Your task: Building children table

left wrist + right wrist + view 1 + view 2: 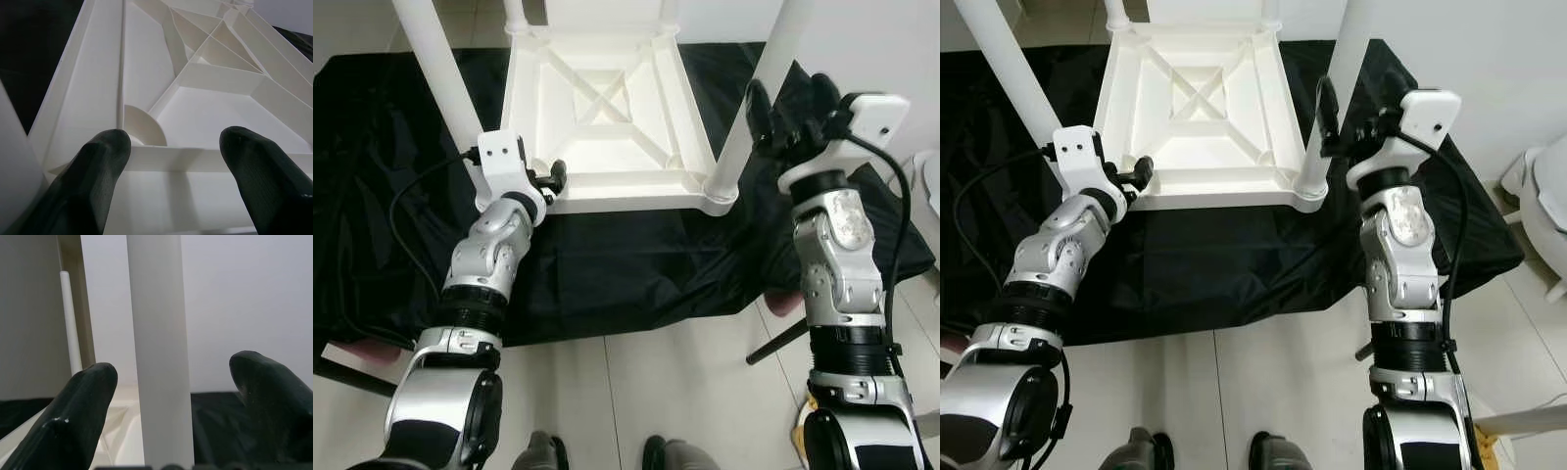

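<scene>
Fingers spread, the right gripper (171, 406) is straddling a fitted white plastic leg (744, 147) at the upturned white plastic children's table's (607, 127) near corner; the left gripper (171, 147), open, is bracing its near edge. All visible legs seem seated.

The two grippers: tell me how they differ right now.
The left gripper sits low at the near edge of the upturned white plastic table, its open fingers empty. The right gripper is raised beside the near right white tubular leg, which stands between its open fingers. Both have black fingers.
</scene>
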Controlling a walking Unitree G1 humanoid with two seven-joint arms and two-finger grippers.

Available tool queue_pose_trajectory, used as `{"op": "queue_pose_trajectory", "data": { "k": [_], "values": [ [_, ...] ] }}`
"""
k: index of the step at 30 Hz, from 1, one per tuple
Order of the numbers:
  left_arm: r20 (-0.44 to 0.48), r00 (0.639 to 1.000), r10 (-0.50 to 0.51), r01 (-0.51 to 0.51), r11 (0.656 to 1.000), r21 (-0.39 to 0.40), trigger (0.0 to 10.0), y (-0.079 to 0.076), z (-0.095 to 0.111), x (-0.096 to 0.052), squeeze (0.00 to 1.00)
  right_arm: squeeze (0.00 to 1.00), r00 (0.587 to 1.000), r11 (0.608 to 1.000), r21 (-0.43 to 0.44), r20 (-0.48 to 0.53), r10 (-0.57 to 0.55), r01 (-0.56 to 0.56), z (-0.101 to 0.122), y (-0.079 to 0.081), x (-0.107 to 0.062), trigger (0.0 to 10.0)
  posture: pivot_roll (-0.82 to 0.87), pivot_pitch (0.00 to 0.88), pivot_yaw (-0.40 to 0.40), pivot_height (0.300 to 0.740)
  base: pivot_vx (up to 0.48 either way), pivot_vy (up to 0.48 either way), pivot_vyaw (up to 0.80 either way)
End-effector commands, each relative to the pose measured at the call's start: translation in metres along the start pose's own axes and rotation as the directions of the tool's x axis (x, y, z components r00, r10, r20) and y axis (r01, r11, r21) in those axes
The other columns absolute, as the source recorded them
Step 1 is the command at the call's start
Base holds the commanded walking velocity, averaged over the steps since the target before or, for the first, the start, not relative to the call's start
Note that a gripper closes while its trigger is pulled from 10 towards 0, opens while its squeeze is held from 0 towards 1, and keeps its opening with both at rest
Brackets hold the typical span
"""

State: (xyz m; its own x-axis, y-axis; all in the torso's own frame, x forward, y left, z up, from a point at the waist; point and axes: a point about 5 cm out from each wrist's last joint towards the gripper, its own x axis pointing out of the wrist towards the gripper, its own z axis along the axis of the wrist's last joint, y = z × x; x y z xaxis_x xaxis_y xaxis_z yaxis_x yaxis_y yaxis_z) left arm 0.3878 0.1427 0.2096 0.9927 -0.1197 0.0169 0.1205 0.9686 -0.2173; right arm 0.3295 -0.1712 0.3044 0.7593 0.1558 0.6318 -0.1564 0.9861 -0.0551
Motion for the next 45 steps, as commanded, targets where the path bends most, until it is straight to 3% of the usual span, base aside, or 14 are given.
{"op": "queue_pose_trajectory", "data": {
  "k": [1,2,3,5,9,12,15,18,33,34,35,36,43,45],
  "values": [
    [-0.017,0.999,0.047,-0.047,0.999,0.005,10.0,0.004,-0.007,-0.001,0.00,0.00,1.000,1.000,-0.002,0.015,-0.005,0.005,0.004,-0.004,0.003,10.0,-0.04,0.158,0.012,0.740,0.000,0.000,0.00],
    [-0.017,0.999,0.047,-0.047,0.999,0.005,10.0,0.004,-0.007,-0.001,0.00,0.00,1.000,1.000,-0.002,0.015,-0.005,0.005,0.004,-0.004,0.003,10.0,-0.04,0.158,0.012,0.740,0.000,0.000,0.00],
    [-0.015,0.999,0.042,-0.042,0.999,0.008,10.0,0.002,-0.008,-0.001,0.00,0.00,0.999,1.000,0.002,0.034,0.010,-0.010,0.010,-0.003,0.017,10.0,-0.04,0.160,0.009,0.740,0.000,0.000,0.00],
    [-0.014,0.999,0.043,-0.042,0.999,0.010,10.0,0.001,-0.009,-0.001,0.00,0.00,0.999,1.000,0.000,0.038,0.019,-0.019,0.012,-0.002,0.025,10.0,-0.04,0.162,0.008,0.740,0.000,0.000,0.00],
    [-0.014,0.999,0.044,-0.044,0.999,0.011,10.0,0.001,-0.010,-0.001,0.00,0.00,0.999,1.000,-0.002,0.040,0.024,-0.024,0.014,-0.002,0.031,10.0,-0.04,0.162,0.008,0.740,0.000,0.000,0.00],
    [-0.018,0.998,0.052,-0.052,0.999,0.002,10.0,0.000,-0.015,-0.002,0.00,0.00,0.997,0.999,-0.015,0.053,0.049,-0.048,0.026,-0.003,0.056,10.0,-0.04,0.177,0.002,0.740,0.000,0.000,0.00],
    [-0.018,0.998,0.052,-0.052,0.999,0.001,10.0,0.000,-0.016,-0.003,0.00,0.00,0.997,0.998,-0.018,0.057,0.058,-0.057,0.029,-0.003,0.063,10.0,-0.04,0.180,0.000,0.740,0.000,0.000,0.00],
    [-0.017,0.998,0.061,-0.061,0.998,0.021,10.0,0.002,-0.018,-0.005,0.00,0.00,0.990,0.995,-0.029,0.097,0.099,-0.096,0.045,0.000,0.083,10.0,-0.03,0.203,-0.008,0.740,0.000,0.000,0.00],
    [-0.027,0.995,0.094,-0.092,0.994,0.054,10.0,0.007,-0.024,-0.010,0.00,0.00,0.975,0.993,-0.023,0.189,0.117,-0.115,0.070,0.003,0.104,10.0,-0.02,0.235,-0.008,0.740,0.000,0.000,0.00],
    [-0.029,0.994,0.105,-0.103,0.993,0.055,10.0,0.008,-0.025,-0.010,0.00,0.00,0.972,0.993,-0.020,0.201,0.121,-0.119,0.074,0.003,0.107,8.1,-0.02,0.239,-0.009,0.740,0.000,0.000,0.00],
    [-0.029,0.994,0.105,-0.103,0.993,0.055,10.0,0.008,-0.025,-0.010,0.00,0.00,0.972,0.993,-0.020,0.201,0.121,-0.119,0.074,0.003,0.107,8.1,-0.02,0.239,-0.009,0.740,0.000,0.000,0.00],
    [-0.036,0.992,0.119,-0.117,0.991,0.059,10.0,0.010,-0.027,-0.010,0.00,0.00,0.968,0.992,-0.011,0.215,0.127,-0.128,0.079,0.004,0.109,0.0,-0.02,0.242,-0.010,0.740,0.000,0.000,0.00],
    [-0.065,0.977,0.202,-0.196,0.977,0.086,10.0,0.020,-0.035,-0.011,0.00,0.00,0.965,0.990,0.000,0.226,0.136,-0.140,0.087,0.002,0.110,0.0,-0.03,0.247,-0.012,0.740,0.000,0.000,0.00],
    [-0.065,0.961,0.269,-0.259,0.957,0.126,10.0,0.030,-0.035,-0.011,0.00,0.00,0.965,0.991,0.022,0.230,0.124,-0.133,0.091,-0.005,0.108,0.0,-0.03,0.247,-0.010,0.740,0.000,0.000,0.00]
  ]
}}
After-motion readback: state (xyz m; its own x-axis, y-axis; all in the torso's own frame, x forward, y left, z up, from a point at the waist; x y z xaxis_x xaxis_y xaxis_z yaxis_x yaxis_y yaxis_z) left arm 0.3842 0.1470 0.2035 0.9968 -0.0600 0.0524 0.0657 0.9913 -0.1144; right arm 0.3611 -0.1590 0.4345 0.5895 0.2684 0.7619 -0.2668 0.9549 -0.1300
